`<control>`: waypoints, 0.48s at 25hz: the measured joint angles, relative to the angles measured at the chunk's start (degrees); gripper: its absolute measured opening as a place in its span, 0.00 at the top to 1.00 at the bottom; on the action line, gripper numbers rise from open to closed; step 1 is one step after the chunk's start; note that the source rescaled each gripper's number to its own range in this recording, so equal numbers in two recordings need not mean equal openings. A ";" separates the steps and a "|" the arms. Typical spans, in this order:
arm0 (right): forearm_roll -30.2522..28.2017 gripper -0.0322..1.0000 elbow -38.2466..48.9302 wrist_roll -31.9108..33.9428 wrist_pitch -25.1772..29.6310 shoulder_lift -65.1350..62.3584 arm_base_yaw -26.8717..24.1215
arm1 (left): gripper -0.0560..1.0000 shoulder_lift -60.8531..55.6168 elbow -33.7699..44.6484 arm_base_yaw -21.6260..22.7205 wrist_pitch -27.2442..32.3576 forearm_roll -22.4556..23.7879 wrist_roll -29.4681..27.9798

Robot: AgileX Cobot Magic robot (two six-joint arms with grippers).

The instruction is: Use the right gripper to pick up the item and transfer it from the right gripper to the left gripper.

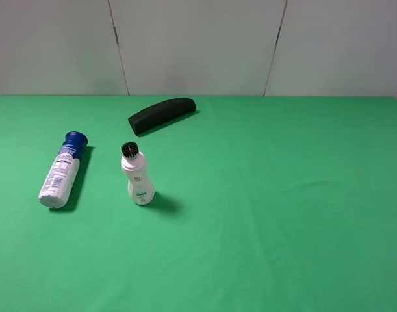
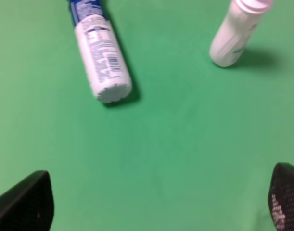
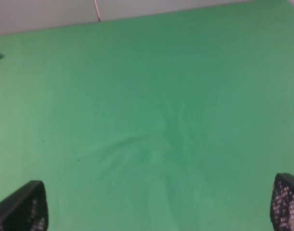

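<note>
Lying on its side on the green surface (image 1: pixel 263 214), the canister (image 1: pixel 62 170) sits toward the left of the high view, its blue cap pointing toward the far wall and its white base toward the near edge. Just beside it, to its right and not touching, a shorter white bottle (image 1: pixel 138 175) with a black bristly top stands upright. Farther back, a black curved oblong object (image 1: pixel 162 114) rests on the cloth, apart from both. The left tool (image 2: pixel 151 204) has its fingers spread wide with nothing between them, the canister and the white bottle both ahead of it in its wrist view. The right tool (image 3: pixel 156 204) is likewise spread wide and holds nothing, facing a bare, lightly wrinkled stretch of the green cloth, well away from the canister.
</note>
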 joint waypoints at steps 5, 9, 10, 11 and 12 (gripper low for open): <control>0.00 0.00 0.00 0.00 0.00 0.00 0.00 | 0.22 -8.31 2.08 0.00 -1.72 -0.76 -0.07; 0.00 0.00 0.00 0.00 0.00 0.00 0.00 | 0.22 -9.39 2.08 0.00 -2.06 -0.80 -0.07; 0.00 0.00 0.00 0.00 0.00 0.00 0.00 | 0.22 -9.40 2.08 0.00 -2.12 -0.58 -0.01; 0.05 0.00 0.00 0.00 0.00 0.00 0.00 | 0.22 -9.40 2.08 0.00 -2.12 -0.25 0.04; 0.11 0.00 0.00 0.00 0.00 0.00 0.00 | 0.22 -9.40 2.08 0.00 -2.12 -0.05 0.04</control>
